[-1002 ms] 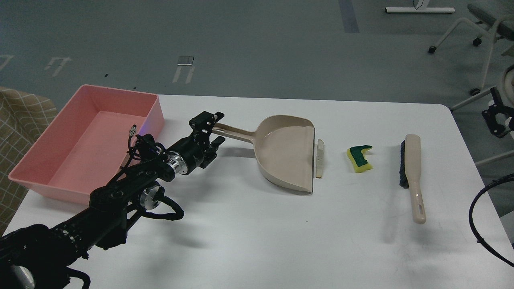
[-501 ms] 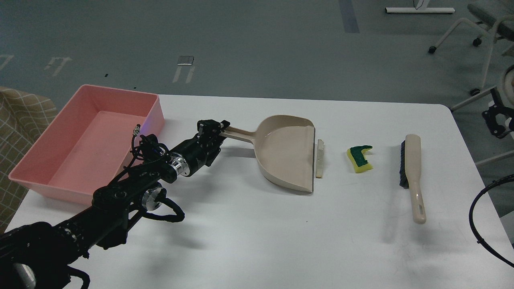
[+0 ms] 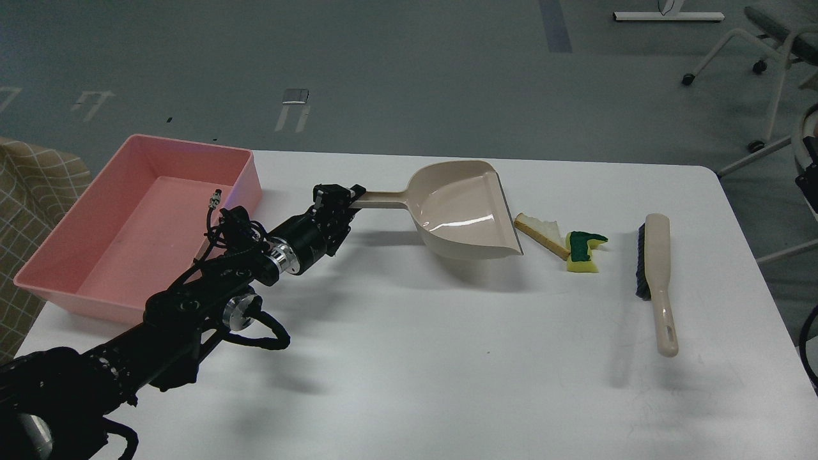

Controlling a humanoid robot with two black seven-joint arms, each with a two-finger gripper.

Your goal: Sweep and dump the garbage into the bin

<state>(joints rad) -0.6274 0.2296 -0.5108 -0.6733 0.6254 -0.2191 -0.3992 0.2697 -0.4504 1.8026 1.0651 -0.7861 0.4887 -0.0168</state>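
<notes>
My left gripper [image 3: 342, 197] is shut on the handle of the beige dustpan [image 3: 461, 211] and holds it tilted, its lip toward the scraps. The white bread slice [image 3: 540, 232] lies just right of the pan's lip and touches the yellow sponge piece [image 3: 583, 251] with its green layer. The beige brush [image 3: 657, 278] with black bristles lies on the table right of the sponge. The pink bin [image 3: 137, 223] stands at the table's left, behind my left arm. My right gripper is out of view.
The white table [image 3: 447, 358] ends at the right near the brush. Chair legs [image 3: 767, 76] and a dark object [image 3: 808, 179] stand off the table at the right. A checked cloth [image 3: 25, 191] is at the far left.
My left gripper closed on the dustpan handle, then lifted and swung the pan. The pan's lip pushed the bread slice right, against the sponge, which shifted slightly.
</notes>
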